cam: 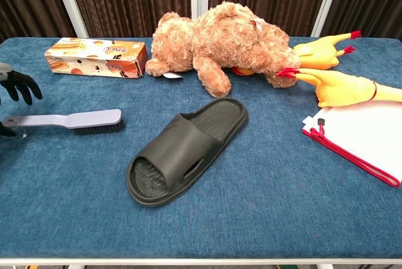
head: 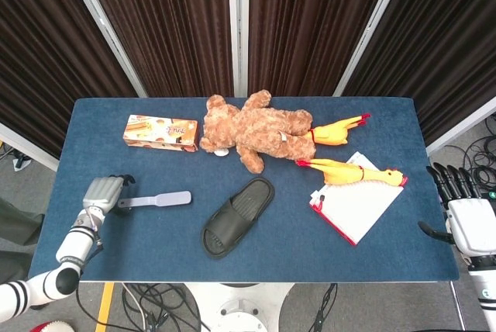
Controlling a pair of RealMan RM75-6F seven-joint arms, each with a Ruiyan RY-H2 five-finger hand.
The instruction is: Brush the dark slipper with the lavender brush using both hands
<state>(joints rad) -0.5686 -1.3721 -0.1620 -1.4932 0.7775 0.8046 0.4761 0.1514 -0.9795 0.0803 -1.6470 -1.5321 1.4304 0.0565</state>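
Note:
The dark slipper [head: 238, 216] [cam: 184, 150] lies sole down near the table's front middle, toe opening toward the front left. The lavender brush [head: 156, 200] [cam: 68, 120] lies bristles down to its left, handle pointing left. My left hand [head: 102, 192] [cam: 14, 87] hovers over the handle's end with fingers apart and curved, holding nothing. My right hand [head: 467, 219] is off the table's right edge, fingers spread and empty; the chest view does not show it.
A brown teddy bear [head: 252, 128] lies at the back middle, an orange snack box [head: 161, 133] to its left. Two yellow rubber chickens [head: 353, 171] and a white red-edged pouch [head: 355, 204] occupy the right side. Blue cloth [head: 139, 247] covers the table.

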